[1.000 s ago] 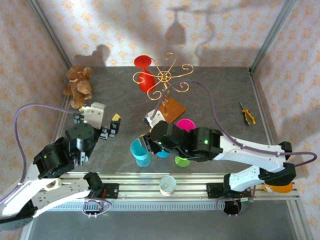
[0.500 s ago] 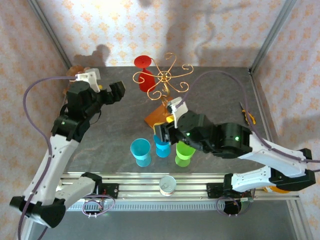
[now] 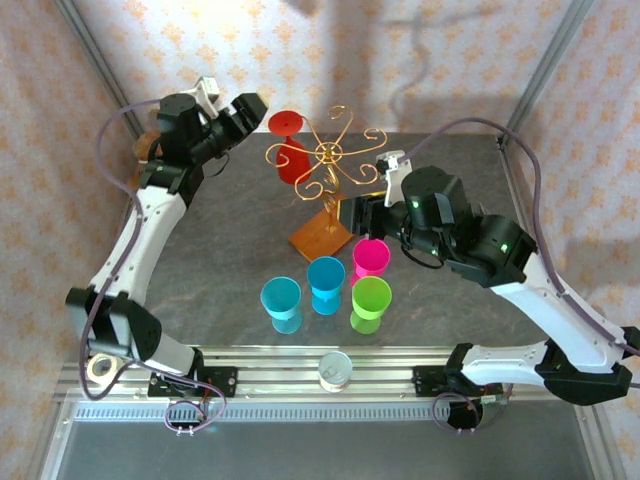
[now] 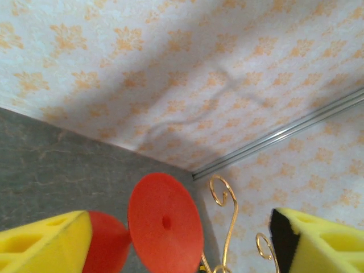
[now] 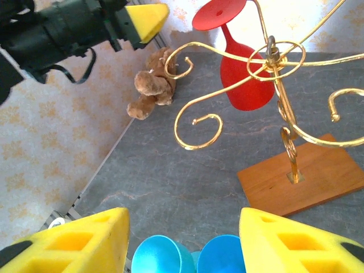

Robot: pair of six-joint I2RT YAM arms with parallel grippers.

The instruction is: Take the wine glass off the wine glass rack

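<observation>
Gently, the spread left claw (image 3: 238,115) should pinch the red wine glass (image 3: 291,152), hanging upside down on the wine glass rack (image 3: 336,154), then slide it outward. The right claw (image 5: 183,227) is spread too.

Red wine glass (image 3: 292,158) hanging inverted on gold rack (image 3: 335,152), left tool (image 3: 240,117) near its foot, jaws apart

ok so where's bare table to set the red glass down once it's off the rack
Widest bare stretch: the table left of the wine glass rack, beyond the light blue cup. Crowded: front centre, four cups packed by the rack's base.
</observation>
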